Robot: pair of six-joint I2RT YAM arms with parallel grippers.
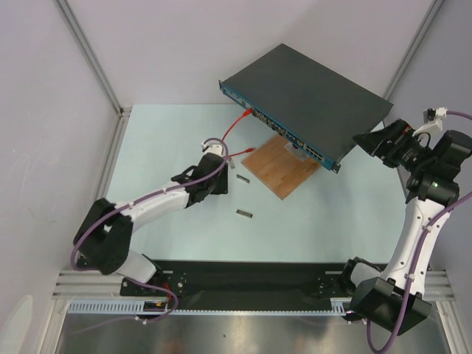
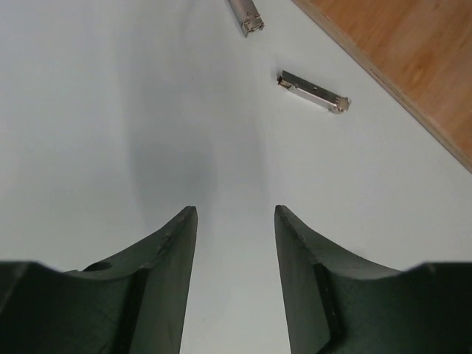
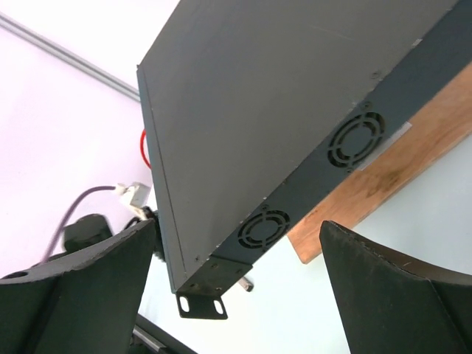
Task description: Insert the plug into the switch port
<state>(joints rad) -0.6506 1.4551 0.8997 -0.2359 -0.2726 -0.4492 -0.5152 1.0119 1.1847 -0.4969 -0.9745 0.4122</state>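
Observation:
The switch (image 1: pixel 310 92) is a flat dark-grey box at the back, its blue socket face (image 1: pixel 284 133) turned to the front left. A red cable (image 1: pixel 236 124) runs from that face; a second red end (image 1: pixel 242 153) lies on the table beside it. Three small silver plug modules (image 1: pixel 243 178) (image 1: pixel 244 213) lie on the table, and two show in the left wrist view (image 2: pixel 313 92) (image 2: pixel 247 16). My left gripper (image 1: pixel 225 179) (image 2: pixel 236 209) is open and empty, just short of them. My right gripper (image 1: pixel 369 140) (image 3: pixel 237 223) is open and empty, at the switch's fan side (image 3: pixel 310 184).
A brown wooden board (image 1: pixel 280 168) lies partly under the switch's front, also seen in the wrist views (image 2: pixel 413 66) (image 3: pixel 413 158). Grey walls with metal rails (image 1: pixel 88 55) close in the table's left, back and right.

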